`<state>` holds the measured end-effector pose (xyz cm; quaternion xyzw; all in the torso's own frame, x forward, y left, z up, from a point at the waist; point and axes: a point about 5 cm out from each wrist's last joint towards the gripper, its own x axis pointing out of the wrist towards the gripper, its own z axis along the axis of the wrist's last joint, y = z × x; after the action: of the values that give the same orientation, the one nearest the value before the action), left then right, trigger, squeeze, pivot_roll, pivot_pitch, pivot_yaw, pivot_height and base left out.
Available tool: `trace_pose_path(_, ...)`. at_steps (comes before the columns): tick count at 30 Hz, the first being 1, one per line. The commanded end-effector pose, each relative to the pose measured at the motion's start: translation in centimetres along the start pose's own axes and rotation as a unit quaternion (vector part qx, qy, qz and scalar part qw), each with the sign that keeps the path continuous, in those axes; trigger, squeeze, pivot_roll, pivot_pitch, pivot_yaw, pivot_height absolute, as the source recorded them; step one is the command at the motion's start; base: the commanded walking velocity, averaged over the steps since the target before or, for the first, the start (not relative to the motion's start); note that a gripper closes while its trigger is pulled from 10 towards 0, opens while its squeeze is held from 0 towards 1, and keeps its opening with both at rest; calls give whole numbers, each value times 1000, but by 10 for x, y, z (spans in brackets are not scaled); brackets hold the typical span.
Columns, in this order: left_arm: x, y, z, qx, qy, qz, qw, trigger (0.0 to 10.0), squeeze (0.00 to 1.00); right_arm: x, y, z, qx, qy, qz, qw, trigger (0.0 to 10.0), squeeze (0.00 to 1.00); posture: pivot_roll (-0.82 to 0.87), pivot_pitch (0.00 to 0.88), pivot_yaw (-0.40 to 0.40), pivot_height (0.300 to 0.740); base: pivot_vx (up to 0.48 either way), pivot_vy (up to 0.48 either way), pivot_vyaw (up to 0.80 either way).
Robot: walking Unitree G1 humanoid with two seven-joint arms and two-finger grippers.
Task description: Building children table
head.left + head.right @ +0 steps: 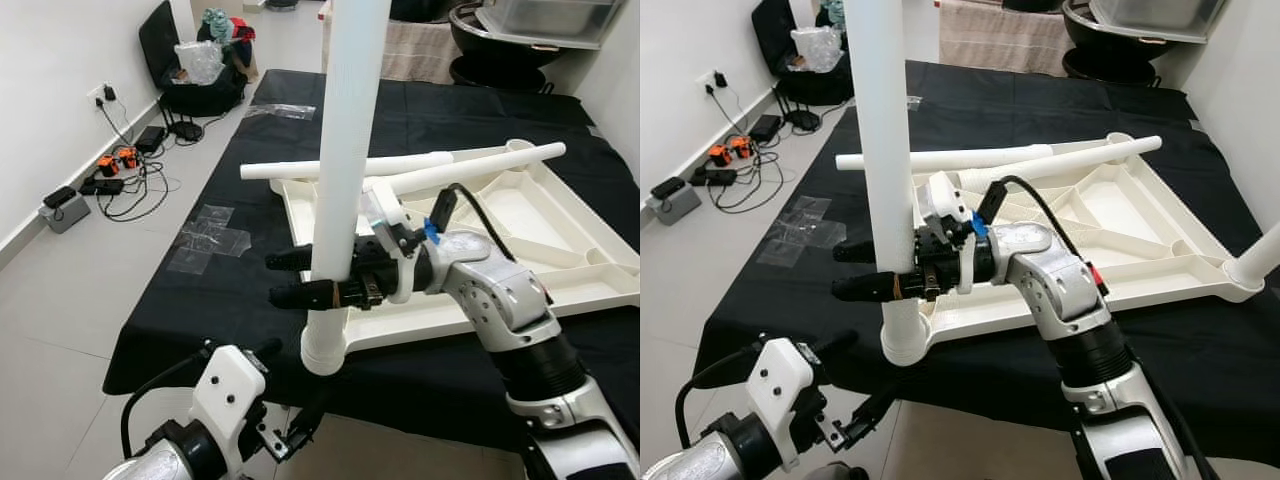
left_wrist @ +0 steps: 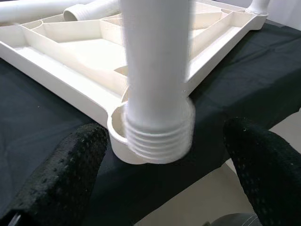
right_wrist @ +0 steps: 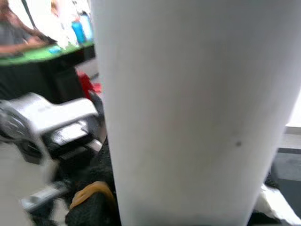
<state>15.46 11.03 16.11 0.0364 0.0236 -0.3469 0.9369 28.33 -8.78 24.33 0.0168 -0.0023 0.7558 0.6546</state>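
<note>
While my right gripper (image 1: 290, 278) clamps the upright table leg (image 1: 345, 150) over the tabletop (image 1: 520, 215) corner socket (image 2: 120, 136), my left gripper (image 2: 160, 165) sits open at 6 o'clock, empty.

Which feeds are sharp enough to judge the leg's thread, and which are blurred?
Left wrist view: threaded end of the table leg sharp enough, shaft above slightly smeared. Right wrist view: too close, leg a soft blur. Eye views: evenly lit, crisp on the right gripper and corner socket.
</note>
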Motion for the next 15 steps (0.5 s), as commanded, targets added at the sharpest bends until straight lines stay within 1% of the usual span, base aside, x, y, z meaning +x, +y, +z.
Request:
trace_pose_path(1,-1,0,-5,0,11,4,1000,10000,0,-5,9,9,17,-27,30,999,10000,0,101,144,-42,740,0,0,0)
trace_pose_path(2,-1,1,-5,1,12,4,1000,10000,0,-6,11,9,30,-31,36,998,10000,0,98,143,-40,740,0,0,0)
trace_pose_path(5,-1,1,-5,1,12,4,1000,10000,0,-6,11,9,30,-31,36,998,10000,0,98,143,-40,740,0,0,0)
trace_pose_path(8,0,1,-6,1,11,5,1000,10000,0,-5,11,1,58,-35,33,997,10000,0,96,137,-40,740,0,0,0)
trace_pose_path(9,0,1,-6,1,11,5,1000,10000,0,-5,11,1,58,-35,33,997,10000,0,96,137,-40,740,0,0,0)
trace_pose_path(13,1,2,-6,4,12,9,1000,10000,0,3,7,-13,104,-35,15,994,10000,0,100,143,-41,740,0,0,0)
trace_pose_path(14,1,2,-6,4,12,9,1000,10000,0,3,7,-13,104,-35,15,994,10000,0,100,143,-41,740,0,0,0)
trace_pose_path(15,1,3,-6,5,12,9,1000,10000,0,5,7,-15,113,-37,14,993,10000,0,100,143,-41,740,0,0,0)
